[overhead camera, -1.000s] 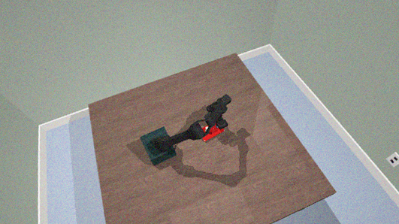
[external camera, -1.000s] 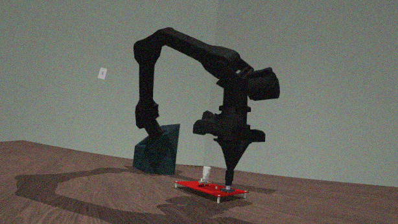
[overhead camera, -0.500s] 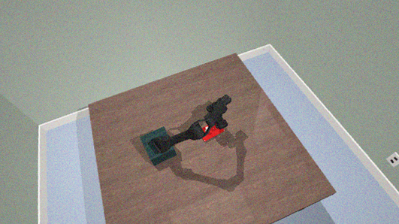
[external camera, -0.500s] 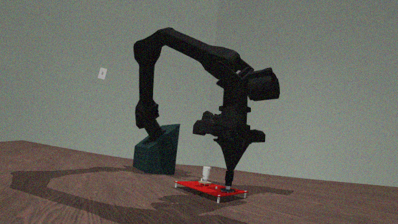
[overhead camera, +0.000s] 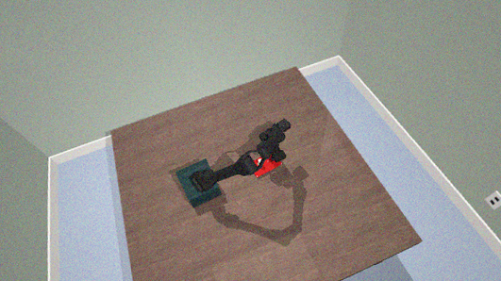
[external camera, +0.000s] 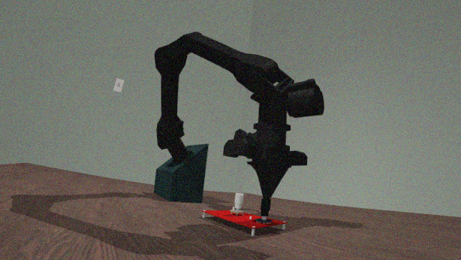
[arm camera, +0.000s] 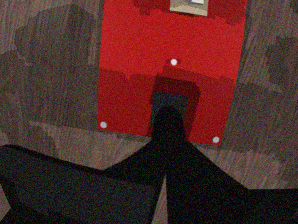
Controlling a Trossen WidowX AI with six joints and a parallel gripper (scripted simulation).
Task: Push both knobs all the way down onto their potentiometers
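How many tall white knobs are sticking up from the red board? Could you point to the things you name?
1 that I can see: the white knob (external camera: 239, 200) on the red board (overhead camera: 269, 168) (external camera: 229, 215) (arm camera: 170, 40), toward the robot's base. Another may be hidden under the gripper (external camera: 265, 215) (arm camera: 168, 112).

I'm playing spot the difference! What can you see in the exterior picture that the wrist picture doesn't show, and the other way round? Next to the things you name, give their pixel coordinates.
Only exterior: the teal base block (external camera: 189, 180) and a pale wall plate (external camera: 119, 85).

Only wrist: a square-on look down at the dark part (arm camera: 170, 100) under the fingertips.

Both: the red board (external camera: 229, 217) (arm camera: 135, 45) and the closed gripper (external camera: 265, 213) (arm camera: 169, 140).
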